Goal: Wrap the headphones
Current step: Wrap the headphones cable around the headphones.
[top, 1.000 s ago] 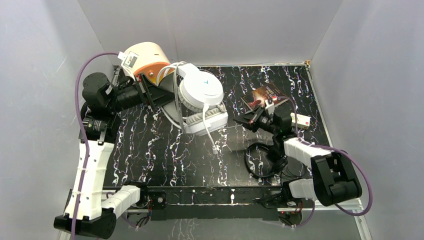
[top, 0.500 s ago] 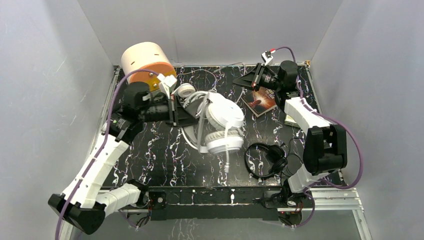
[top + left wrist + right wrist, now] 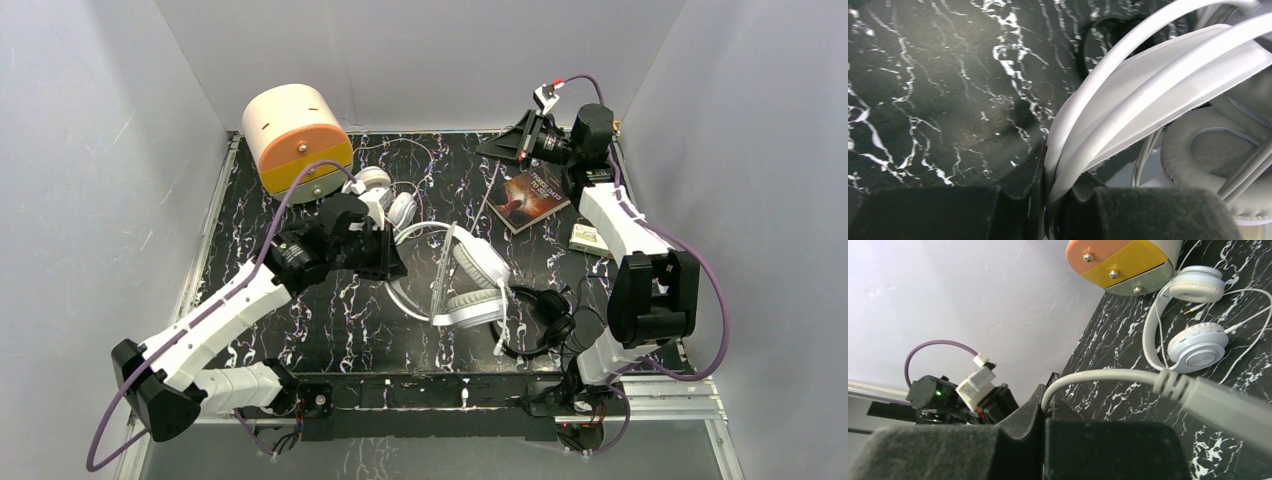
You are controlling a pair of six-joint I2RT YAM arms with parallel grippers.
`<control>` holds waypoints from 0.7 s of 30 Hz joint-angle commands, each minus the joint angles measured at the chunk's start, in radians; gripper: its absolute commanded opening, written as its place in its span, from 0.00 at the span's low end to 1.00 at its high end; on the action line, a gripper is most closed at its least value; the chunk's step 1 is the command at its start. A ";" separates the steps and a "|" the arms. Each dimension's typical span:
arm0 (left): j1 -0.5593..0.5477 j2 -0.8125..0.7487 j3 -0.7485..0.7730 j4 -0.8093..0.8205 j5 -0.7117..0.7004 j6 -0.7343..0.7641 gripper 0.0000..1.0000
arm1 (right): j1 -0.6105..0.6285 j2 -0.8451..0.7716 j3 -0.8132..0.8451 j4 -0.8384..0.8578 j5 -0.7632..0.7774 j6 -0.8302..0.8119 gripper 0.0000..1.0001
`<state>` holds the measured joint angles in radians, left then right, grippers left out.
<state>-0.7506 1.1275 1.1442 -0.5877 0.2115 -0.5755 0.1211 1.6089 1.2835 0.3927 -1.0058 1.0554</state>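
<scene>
Two white headphones (image 3: pixel 470 285), one black pair (image 3: pixel 537 315), left hand (image 3: pixel 1053 200) pinching headband (image 3: pixel 1148 90), right hand (image 3: pixel 1045 410) pinching cord (image 3: pixel 1108 376)

Back left, drum (image 3: pixel 297 140); just before it to the right, slim pair (image 3: pixel 375 182); in the middle, big pair (image 3: pixel 478 265), small pair (image 3: pixel 545 305) just beside at its right; behind these, book (image 3: pixel 528 195), box (image 3: pixel 585 236) beside

The table (image 3: pixel 923 75) is finished in black stone-look with white veins and a dull sheen. The big pair (image 3: pixel 1148 85) is moulded in smooth, satin white plastic, and its ear pad (image 3: pixel 1208 155) is covered in soft, matt leatherette. The cord (image 3: pixel 1098 376) is sheathed in smooth rubbery plastic. Shiny metal screws (image 3: pixel 1114 274) are set in the drum (image 3: pixel 1130 262). Beside the drum, glossy plastic is seen on the slim pair (image 3: pixel 1198 352).
</scene>
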 commanded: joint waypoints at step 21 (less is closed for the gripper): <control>-0.177 0.102 0.035 -0.025 -0.286 -0.016 0.00 | 0.065 0.078 0.194 0.096 -0.028 0.055 0.00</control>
<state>-0.9012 1.2758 1.1660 -0.5892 -0.0792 -0.5713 0.1867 1.6581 1.3800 0.3973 -1.0492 1.0889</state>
